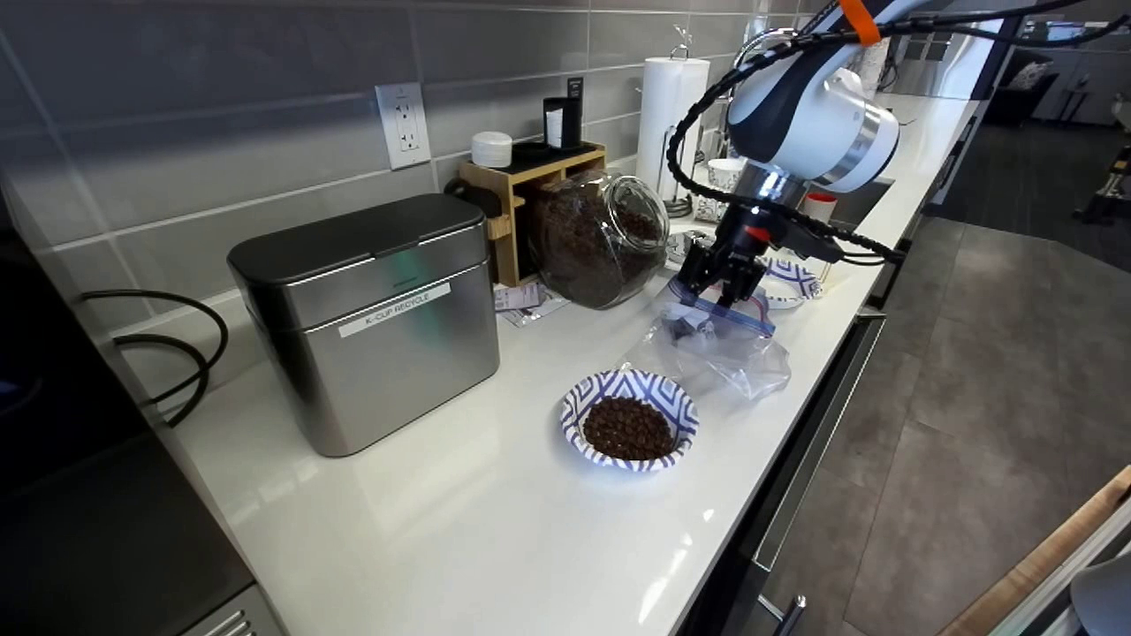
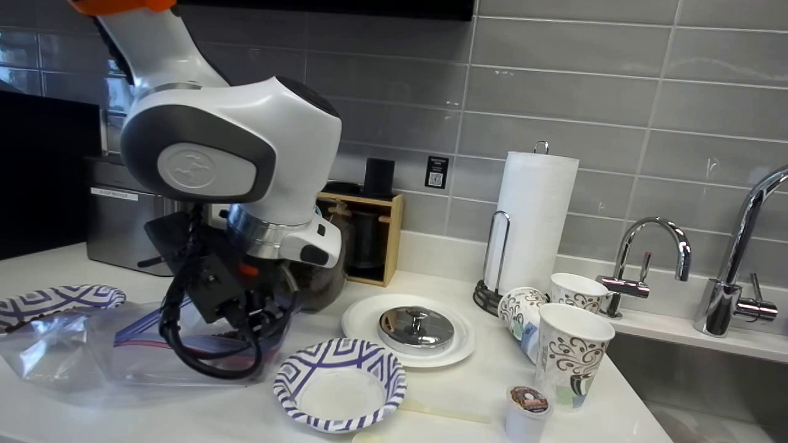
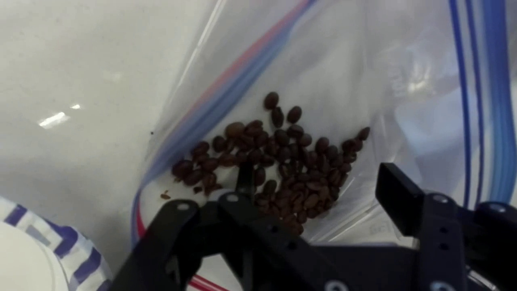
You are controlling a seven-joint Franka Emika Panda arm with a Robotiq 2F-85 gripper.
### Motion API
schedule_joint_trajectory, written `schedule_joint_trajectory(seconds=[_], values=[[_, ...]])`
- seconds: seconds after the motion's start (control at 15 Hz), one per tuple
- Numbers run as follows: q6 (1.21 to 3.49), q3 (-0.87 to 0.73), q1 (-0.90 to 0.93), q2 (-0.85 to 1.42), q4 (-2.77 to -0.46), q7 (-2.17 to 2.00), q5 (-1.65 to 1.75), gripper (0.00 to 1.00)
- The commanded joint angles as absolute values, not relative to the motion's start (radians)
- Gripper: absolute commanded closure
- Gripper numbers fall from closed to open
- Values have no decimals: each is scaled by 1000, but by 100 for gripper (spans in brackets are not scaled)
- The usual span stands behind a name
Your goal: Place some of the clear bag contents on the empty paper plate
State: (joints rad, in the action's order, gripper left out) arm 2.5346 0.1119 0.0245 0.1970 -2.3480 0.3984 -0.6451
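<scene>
Pointing at zip bag [image 3: 331,72], black gripper [image 3: 317,182], jaws spread apart. Bag's thin clear plastic, crinkly, kinda shiny. Smooth oval beans [image 3: 311,200] inside, between and around fingertips [image 3: 398,198], can't tell if touching. Round paper plate [image 3: 24,258], bare white middle, off beside jaws; bean-filled bowl [image 1: 629,383], same blue pattern, opposite side of jaws.

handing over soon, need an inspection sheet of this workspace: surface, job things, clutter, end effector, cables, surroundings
Surface: white countertop, glossy, showing glare
Job things: clear bag open, coffee beans inside; paper plate empty
Clutter: matching plate holding beans, glass jar, metal lid on white plate, patterned cups, coffee pod, stick
End effector: open, at the bag's mouth; nothing seen gripped, contact cannot be told
Cables: black cable loops along the arm; cords beside the recycle bin
Surroundings: tiled wall with outlet, paper towels, sink
</scene>
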Motion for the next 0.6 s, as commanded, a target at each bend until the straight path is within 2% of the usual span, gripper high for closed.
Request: schedule_joint_trajectory(seconds=[0.0,0.07,0.53], values=[[2564,116,31,225,-2336,351,-577,33],[2565,117,30,227,-2335,344,-563,38],[2568,118,36,232,-2331,279,-458,34]])
